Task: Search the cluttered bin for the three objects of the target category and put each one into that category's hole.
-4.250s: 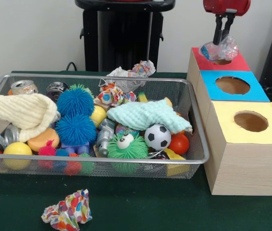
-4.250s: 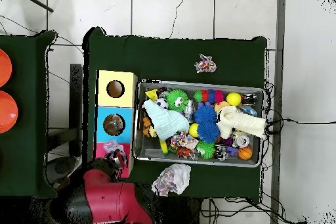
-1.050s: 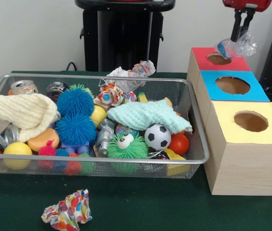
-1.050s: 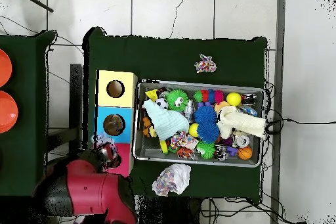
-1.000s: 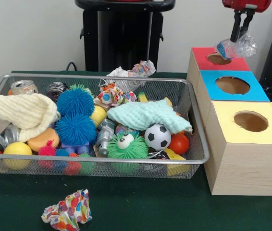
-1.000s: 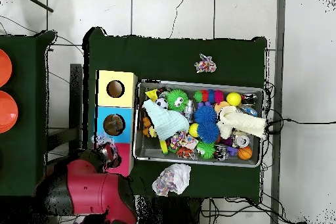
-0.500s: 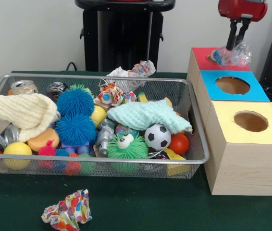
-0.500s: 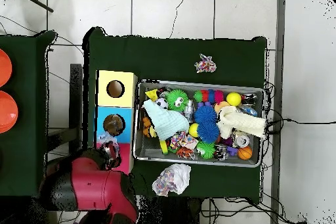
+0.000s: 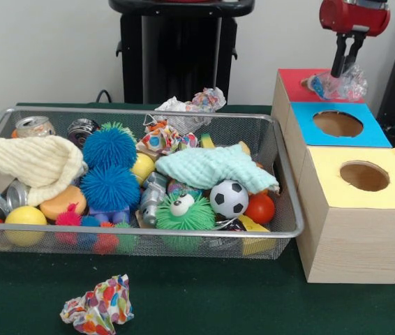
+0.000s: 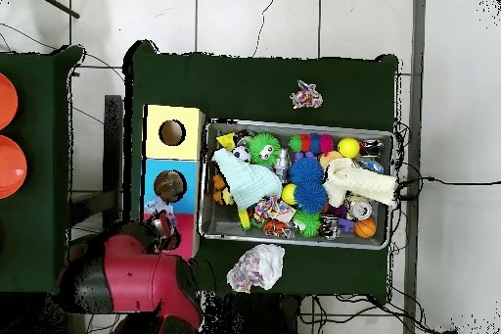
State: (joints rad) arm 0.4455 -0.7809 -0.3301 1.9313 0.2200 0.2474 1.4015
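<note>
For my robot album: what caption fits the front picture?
Tool holds a crushed bottle over the red box.

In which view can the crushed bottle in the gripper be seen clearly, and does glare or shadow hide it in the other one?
Front view: evenly lit, the crushed clear bottle shows plainly in the gripper over the red-topped box, with small highlights on the plastic. Overhead view: the red arm covers most of that box, so the bottle cannot be made out; no glare there.

Green-clothed table (image 9: 204, 307) carries wire bin (image 9: 285, 202), three wooden boxes (image 9: 354, 230) below jaws, crumpled colourful paper (image 9: 98, 306) far from jaws.
</note>
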